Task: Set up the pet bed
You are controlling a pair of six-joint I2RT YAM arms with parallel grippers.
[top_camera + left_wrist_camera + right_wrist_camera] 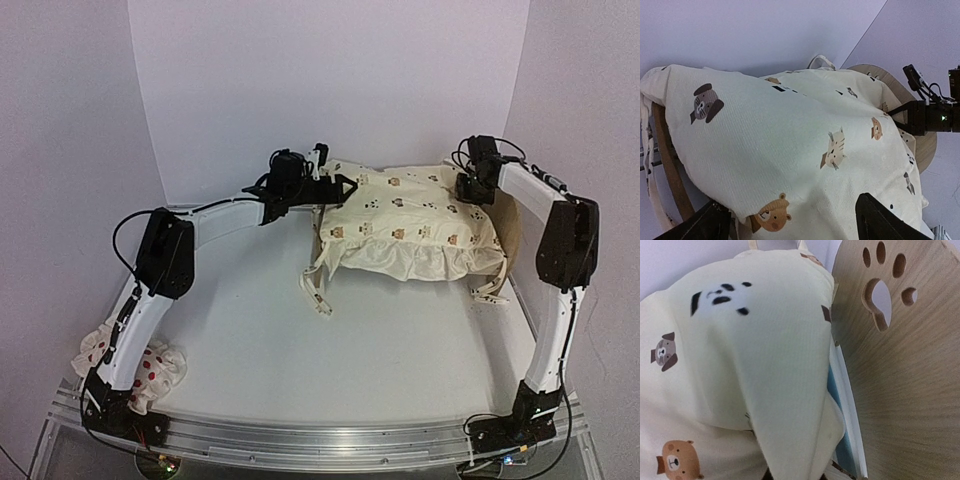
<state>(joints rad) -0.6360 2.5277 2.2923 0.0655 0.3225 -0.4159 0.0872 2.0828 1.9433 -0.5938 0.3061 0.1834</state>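
Pillow (150,368) near left arm's base, not yet placed. Left jaws spread at cushion (405,225) edge; right gripper (470,190) nearly closed. Pet bed (910,390) under both. Step: seating cushion. Next: press it flat into frame.

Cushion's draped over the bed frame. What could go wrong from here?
The cushion lies humped, its frill overhanging the front of the pet bed; an uneven tug could slide it off.
Its loose ties hang out front and could catch when the cushion is shifted.
The spotted pillow lies against the left arm near its base, so a swing could shove it.
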